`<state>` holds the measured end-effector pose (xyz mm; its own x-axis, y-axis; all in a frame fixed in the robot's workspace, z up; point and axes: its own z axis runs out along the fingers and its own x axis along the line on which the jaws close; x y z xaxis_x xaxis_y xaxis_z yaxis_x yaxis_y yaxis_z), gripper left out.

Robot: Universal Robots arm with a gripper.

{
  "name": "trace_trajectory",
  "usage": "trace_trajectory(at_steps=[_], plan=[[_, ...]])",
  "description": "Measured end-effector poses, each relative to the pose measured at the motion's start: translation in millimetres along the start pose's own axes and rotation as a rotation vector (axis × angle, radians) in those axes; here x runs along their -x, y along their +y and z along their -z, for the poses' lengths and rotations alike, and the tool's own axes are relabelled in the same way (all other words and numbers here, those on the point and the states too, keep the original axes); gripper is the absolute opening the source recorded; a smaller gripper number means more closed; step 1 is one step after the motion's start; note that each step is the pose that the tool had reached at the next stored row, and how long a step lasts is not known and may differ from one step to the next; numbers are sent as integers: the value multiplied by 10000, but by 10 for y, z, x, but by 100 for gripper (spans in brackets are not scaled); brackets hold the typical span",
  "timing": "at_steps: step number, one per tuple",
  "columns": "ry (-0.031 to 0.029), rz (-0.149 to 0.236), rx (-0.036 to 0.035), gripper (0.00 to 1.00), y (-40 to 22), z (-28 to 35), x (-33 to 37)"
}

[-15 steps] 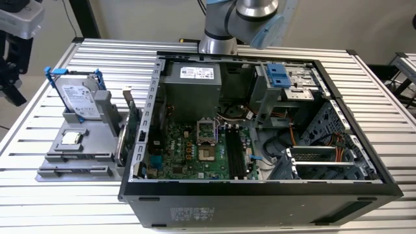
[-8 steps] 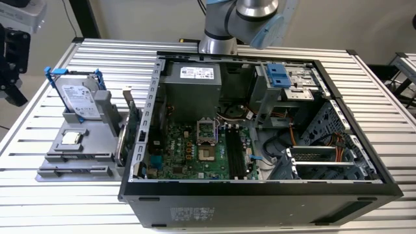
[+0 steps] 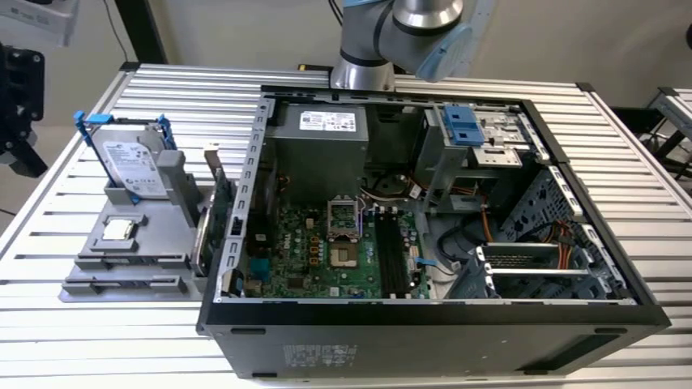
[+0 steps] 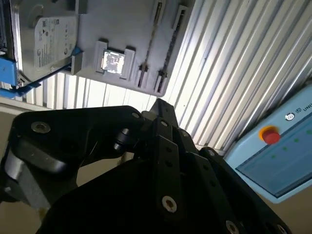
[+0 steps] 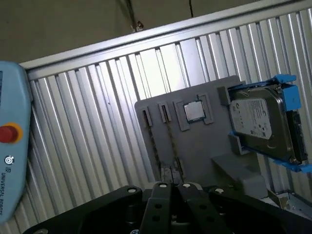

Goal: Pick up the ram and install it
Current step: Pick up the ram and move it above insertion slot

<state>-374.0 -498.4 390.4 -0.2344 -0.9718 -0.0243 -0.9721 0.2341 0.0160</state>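
Fingers [image 5: 168, 187] look pressed together, empty, well clear of the tray [image 5: 204, 146]. Ram [image 5: 168, 139] stands on edge in a tray slot near the chip [image 5: 196, 111]. Risk: second stick [image 5: 151, 141] just beside it; a skewed approach could clip or grab that one.

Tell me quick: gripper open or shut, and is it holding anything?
Gripper: shut, holding nothing.

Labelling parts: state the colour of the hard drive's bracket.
The bracket is blue, clearest in the first wrist view.
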Motion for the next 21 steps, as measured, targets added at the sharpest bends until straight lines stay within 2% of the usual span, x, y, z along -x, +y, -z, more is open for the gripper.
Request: trace_trajectory(at_steps=[13,18,21], plan=[[37,2353,54,0,-1,-8,0],[45,2832,66,0,0,-10,0],[45,2892,68,0,0,-10,0]])
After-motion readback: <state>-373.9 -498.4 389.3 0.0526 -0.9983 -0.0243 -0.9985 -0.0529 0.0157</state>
